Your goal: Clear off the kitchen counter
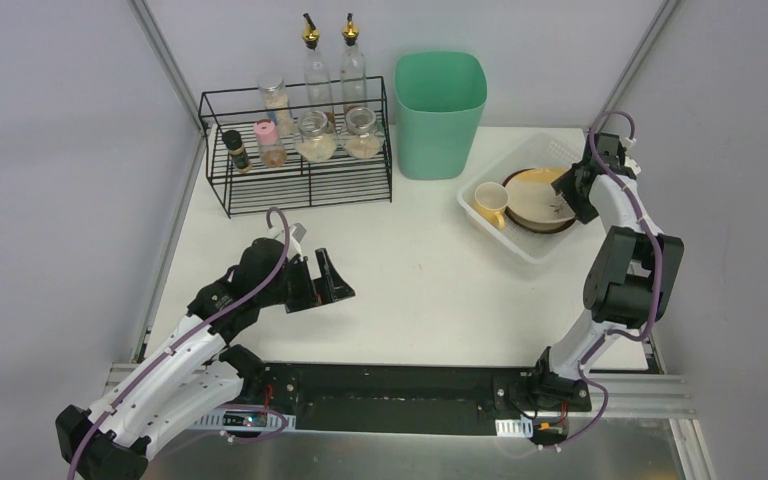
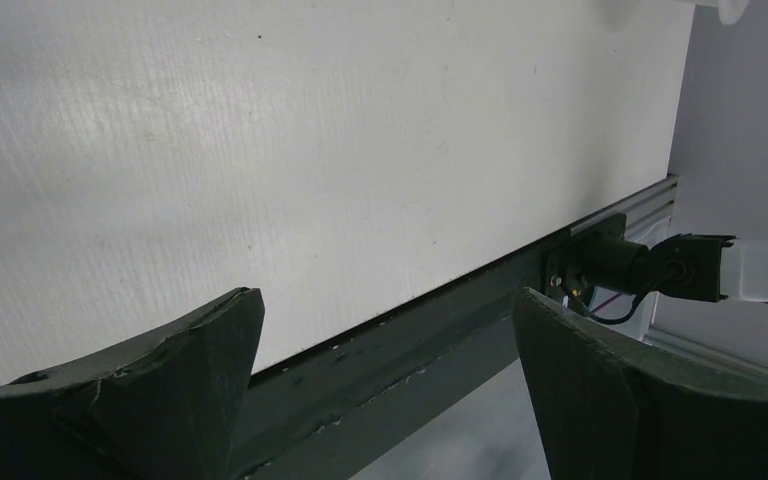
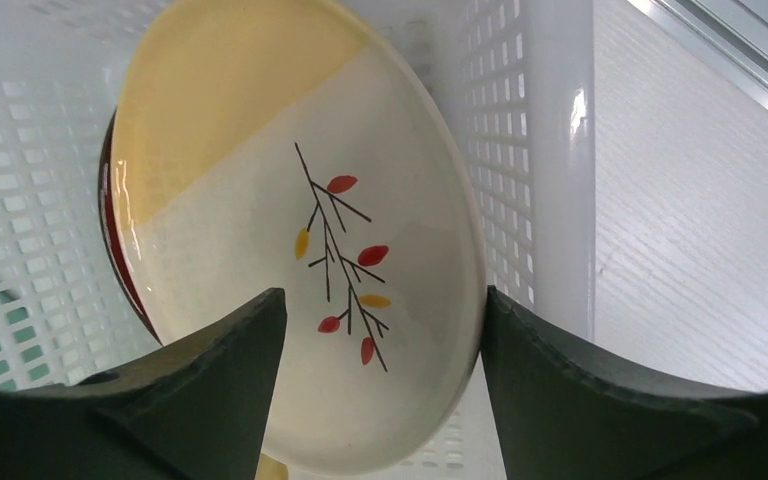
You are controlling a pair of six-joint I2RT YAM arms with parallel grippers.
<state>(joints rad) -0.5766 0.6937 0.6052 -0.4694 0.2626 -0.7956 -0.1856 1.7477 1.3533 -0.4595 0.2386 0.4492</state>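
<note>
At the upper right of the top view, over the white basket, with the right gripper spread wide above the leaf-patterned plate and clasping nothing: judging the plate already laid on the dark bowl, lift straight up, away from the plate's rim and the mesh wall, before swinging off; avoid nudging the yellow cup alongside. At lower left of centre, park the left gripper, likewise wide open and empty, well above the counter; scan that white surface, spanning mid-frame, for leftovers before reaching again.
</note>
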